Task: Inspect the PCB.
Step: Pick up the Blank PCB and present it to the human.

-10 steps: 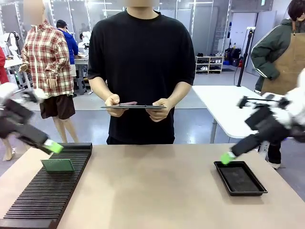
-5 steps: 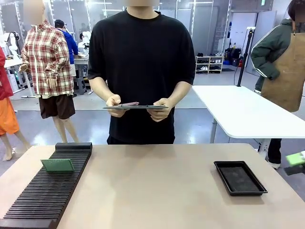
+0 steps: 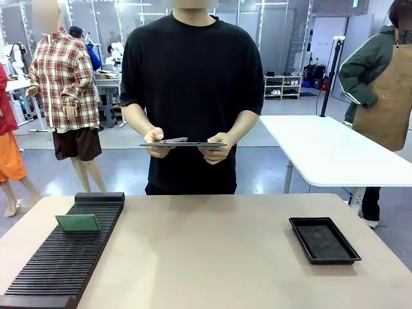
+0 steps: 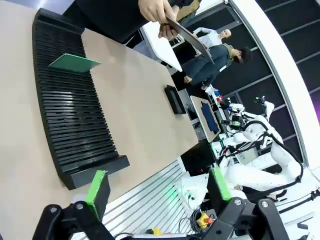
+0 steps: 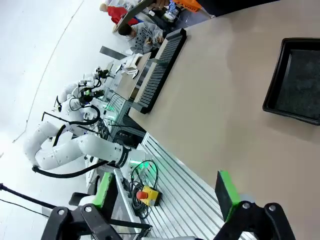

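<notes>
PCB: thin flat green rectangular circuit board (image 3: 78,223) tilted on far end of black slotted rack (image 3: 61,267), bench (image 3: 206,257) left | left hand (image 4: 158,185) wide open, empty | right hand (image 5: 165,192) likewise | suggested: left reach, pinch edges, lift clear of slots

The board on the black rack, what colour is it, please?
The rectangular circuit board is green; front view.

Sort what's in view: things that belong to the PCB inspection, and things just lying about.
Job in hand:
- PCB
- black slotted rack it rests on

Probably just about:
- shallow black tray
- dark tablet, held by the person
</notes>
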`<state>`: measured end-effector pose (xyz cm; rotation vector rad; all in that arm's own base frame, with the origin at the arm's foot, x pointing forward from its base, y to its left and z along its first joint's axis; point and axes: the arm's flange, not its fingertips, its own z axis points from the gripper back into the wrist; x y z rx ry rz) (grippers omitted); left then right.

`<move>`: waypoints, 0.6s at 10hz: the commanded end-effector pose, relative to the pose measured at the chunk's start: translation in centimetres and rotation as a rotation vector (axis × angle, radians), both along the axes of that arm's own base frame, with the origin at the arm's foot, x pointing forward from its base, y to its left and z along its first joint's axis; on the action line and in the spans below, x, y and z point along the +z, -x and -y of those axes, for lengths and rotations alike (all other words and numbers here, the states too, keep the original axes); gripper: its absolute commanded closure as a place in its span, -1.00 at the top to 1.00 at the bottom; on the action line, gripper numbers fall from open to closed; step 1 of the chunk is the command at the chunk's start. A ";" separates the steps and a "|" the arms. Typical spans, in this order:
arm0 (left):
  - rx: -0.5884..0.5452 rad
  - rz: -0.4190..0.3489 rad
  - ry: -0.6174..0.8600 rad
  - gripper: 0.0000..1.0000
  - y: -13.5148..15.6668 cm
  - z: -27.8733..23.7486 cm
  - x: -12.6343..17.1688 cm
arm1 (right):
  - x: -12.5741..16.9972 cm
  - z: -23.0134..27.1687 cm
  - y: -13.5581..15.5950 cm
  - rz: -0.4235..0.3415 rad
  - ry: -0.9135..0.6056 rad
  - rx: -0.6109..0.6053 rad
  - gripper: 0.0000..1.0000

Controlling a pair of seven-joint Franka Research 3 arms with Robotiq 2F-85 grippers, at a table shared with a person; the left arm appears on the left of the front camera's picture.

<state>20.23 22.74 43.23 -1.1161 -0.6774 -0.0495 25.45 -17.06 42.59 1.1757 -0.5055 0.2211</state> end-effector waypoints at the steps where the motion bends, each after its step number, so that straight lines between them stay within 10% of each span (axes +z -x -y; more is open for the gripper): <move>1: -0.046 0.040 -0.035 1.00 0.6 4.6 -1.1 | -2.0 -5.1 2.6 0.042 0.012 -0.033 1.00; 6: 0.000 0.000 0.000 1.00 0.0 0.0 0.0 | 0.0 0.0 0.0 0.000 0.000 0.000 1.00</move>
